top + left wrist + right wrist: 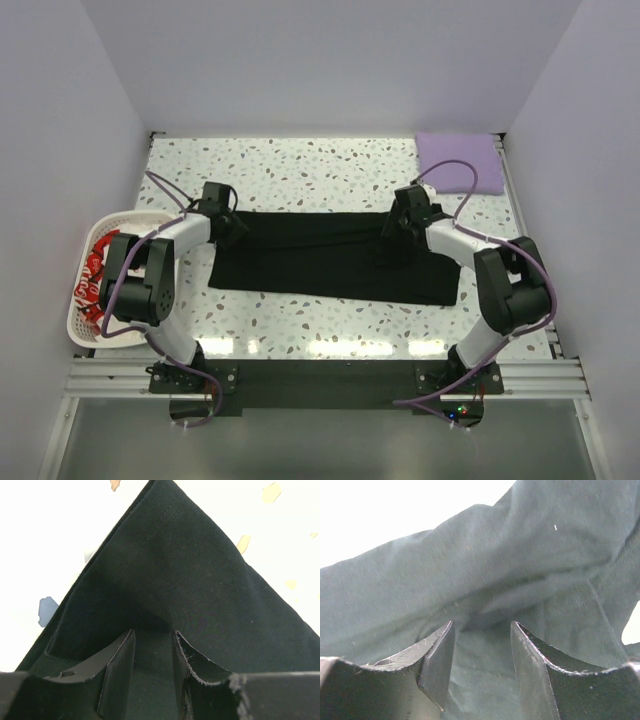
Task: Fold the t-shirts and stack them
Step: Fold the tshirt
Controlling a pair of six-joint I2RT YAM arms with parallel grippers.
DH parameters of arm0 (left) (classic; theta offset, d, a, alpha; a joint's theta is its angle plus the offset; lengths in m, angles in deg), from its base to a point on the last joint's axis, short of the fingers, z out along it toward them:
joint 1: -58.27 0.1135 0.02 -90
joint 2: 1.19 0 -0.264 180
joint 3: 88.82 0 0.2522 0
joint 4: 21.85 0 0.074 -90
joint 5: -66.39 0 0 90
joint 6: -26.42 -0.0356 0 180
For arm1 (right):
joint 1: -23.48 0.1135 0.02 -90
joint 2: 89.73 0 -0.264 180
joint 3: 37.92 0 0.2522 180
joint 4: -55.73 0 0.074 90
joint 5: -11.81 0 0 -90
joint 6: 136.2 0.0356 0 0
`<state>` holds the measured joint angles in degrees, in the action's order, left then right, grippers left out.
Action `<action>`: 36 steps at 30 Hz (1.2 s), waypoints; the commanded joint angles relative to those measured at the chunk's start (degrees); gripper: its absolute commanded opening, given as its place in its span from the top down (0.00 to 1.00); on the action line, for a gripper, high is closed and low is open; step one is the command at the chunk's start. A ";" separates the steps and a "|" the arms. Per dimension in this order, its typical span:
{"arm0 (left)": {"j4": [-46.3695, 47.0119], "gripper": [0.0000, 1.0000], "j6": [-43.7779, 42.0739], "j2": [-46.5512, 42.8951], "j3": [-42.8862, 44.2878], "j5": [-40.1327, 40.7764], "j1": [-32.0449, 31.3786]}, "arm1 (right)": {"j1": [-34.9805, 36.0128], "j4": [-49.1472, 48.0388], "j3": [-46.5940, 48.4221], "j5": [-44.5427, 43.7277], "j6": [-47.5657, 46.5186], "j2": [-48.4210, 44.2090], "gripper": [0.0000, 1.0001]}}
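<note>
Black t-shirt (330,262) is spread as a wide band mid-table (300,170), with the left gripper's parted fingers at its left end and the right gripper's near its right end. Lavender t-shirt (460,162) is folded at far right; basket (120,216) is seen at left.

**Top external view:** mounted high behind the arm bases (190,375) at 6 o'clock, looking down toward 12 o'clock over the whole table (330,160).

**Left wrist view:** rides just behind the left end effector (154,645), at 9 o'clock on the table, very close to the black t-shirt (190,580).

**Right wrist view:** equally close, behind the right end effector (482,645) at 3 o'clock.

All three views share that garment.
</note>
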<state>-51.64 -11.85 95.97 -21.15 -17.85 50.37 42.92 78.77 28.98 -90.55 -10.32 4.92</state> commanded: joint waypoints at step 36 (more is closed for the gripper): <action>-0.75 0.60 0.66 1.71 0.58 1.62 0.25 | -8.36 16.12 1.09 -4.34 -11.53 -12.91 1.00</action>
<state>-51.53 -11.66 96.06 -21.15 -17.76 50.37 35.93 91.62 30.82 -93.92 -19.00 -5.72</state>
